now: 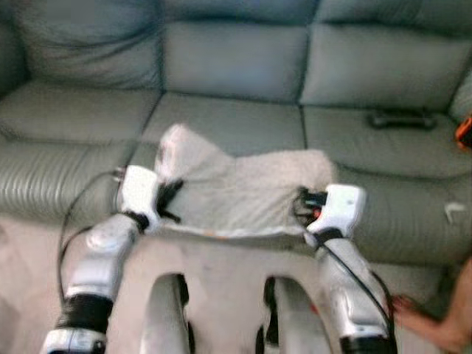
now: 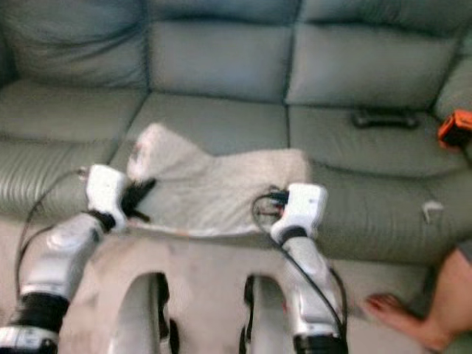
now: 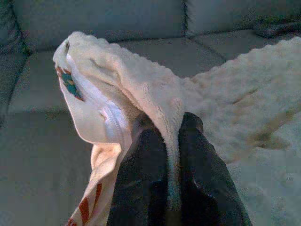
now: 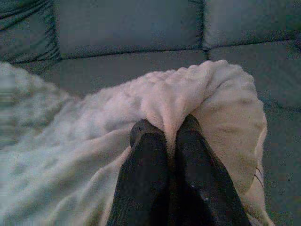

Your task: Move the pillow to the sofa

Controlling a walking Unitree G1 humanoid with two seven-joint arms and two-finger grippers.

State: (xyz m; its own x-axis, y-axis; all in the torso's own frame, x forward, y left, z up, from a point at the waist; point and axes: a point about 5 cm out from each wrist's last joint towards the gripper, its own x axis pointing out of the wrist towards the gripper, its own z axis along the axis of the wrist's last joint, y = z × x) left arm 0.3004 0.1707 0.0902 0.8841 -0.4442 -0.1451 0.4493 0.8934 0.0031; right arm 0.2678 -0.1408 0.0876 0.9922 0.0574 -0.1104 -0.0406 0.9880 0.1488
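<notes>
I see my left gripper [image 3: 171, 155] and right gripper [image 4: 171, 129] each with jaws pinched on an edge of the fluffy white pillow [image 1: 243, 192], held over the front of the grey sofa [image 1: 236, 66]; a dark controller [image 1: 402, 118] lies on the seat beyond.

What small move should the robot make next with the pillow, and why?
Probably carry it further forward over the seat, then release. Left gripper and right gripper each pinch a side of the pillow, which hangs at the sofa front edge.
</notes>
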